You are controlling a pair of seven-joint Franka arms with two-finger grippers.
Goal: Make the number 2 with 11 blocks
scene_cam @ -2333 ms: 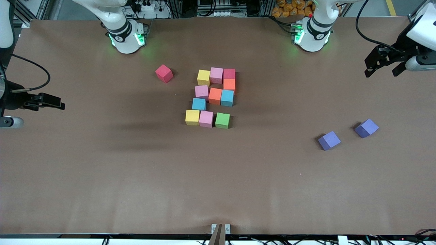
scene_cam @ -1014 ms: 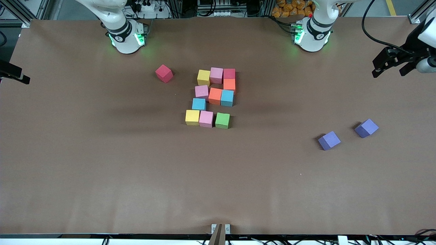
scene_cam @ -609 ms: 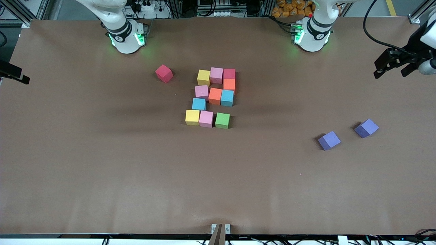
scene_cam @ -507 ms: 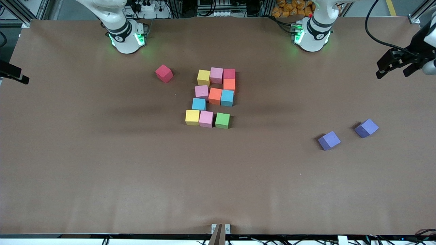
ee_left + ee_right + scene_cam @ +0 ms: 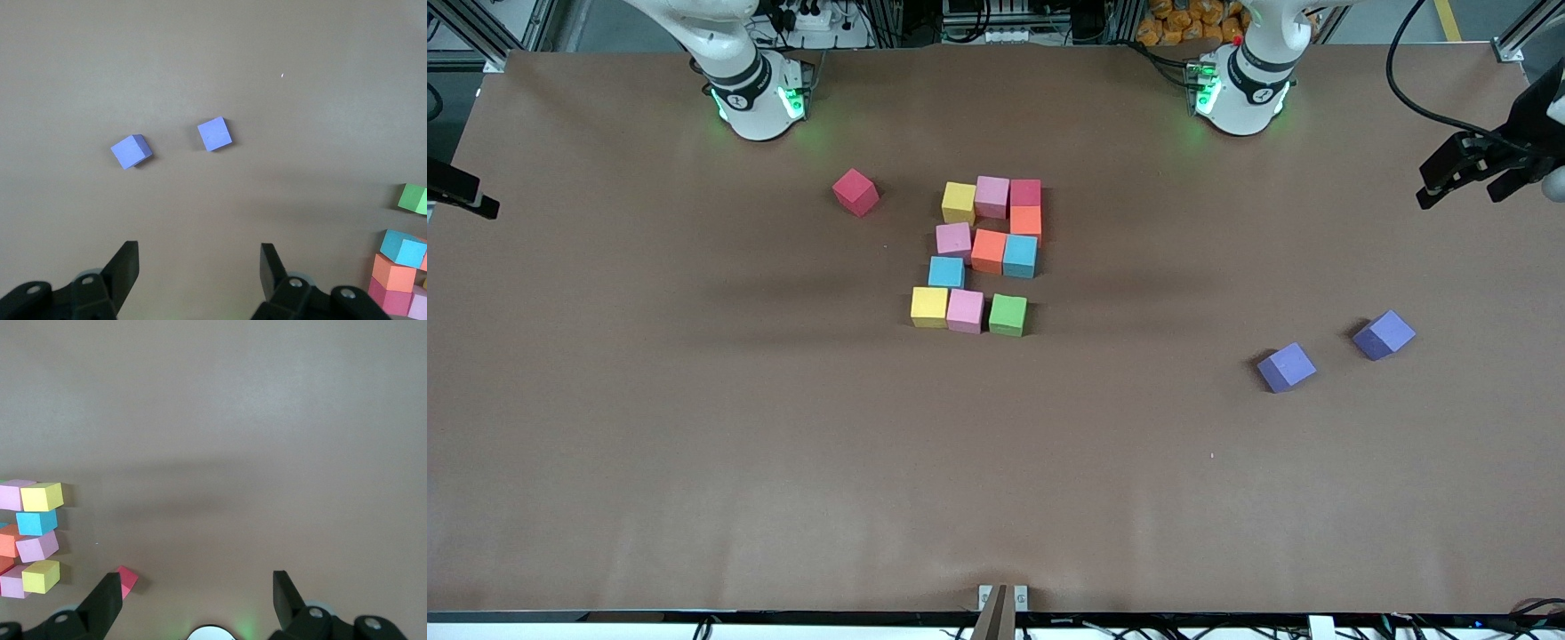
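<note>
On the brown paper-covered table (image 5: 694,444), the small matte foam cubes form a blocky multicoloured number 2 (image 5: 984,256) near the middle, roughly midway between the two arm bases. Its row farthest from the front camera holds a yellow cube (image 5: 959,202), a pink cube (image 5: 991,196) and a deep pink-red cube (image 5: 1025,192); an orange cube (image 5: 1026,220) sits just nearer the camera, touching that pink-red one. The middle row runs pink (image 5: 953,239), orange (image 5: 989,250), light blue (image 5: 1020,255), then a single light blue cube (image 5: 946,271) steps down to the nearest row of yellow (image 5: 929,306), pink (image 5: 965,310) and green (image 5: 1008,315) (the green one stands a hair apart from its pink neighbour). A lone red foam cube (image 5: 855,192) lies tilted toward the right arm's end, apart from the digit. Two purple foam cubes (image 5: 1287,366) (image 5: 1384,334) rest well apart from the figure toward the left arm's end, near each other but not touching. The left gripper (image 5: 199,267) hangs over the table's edge at the left arm's end, fingers spread and holding nothing. The right gripper (image 5: 197,593) hangs at the right arm's end of the table, its fingers wide apart and likewise empty.
</note>
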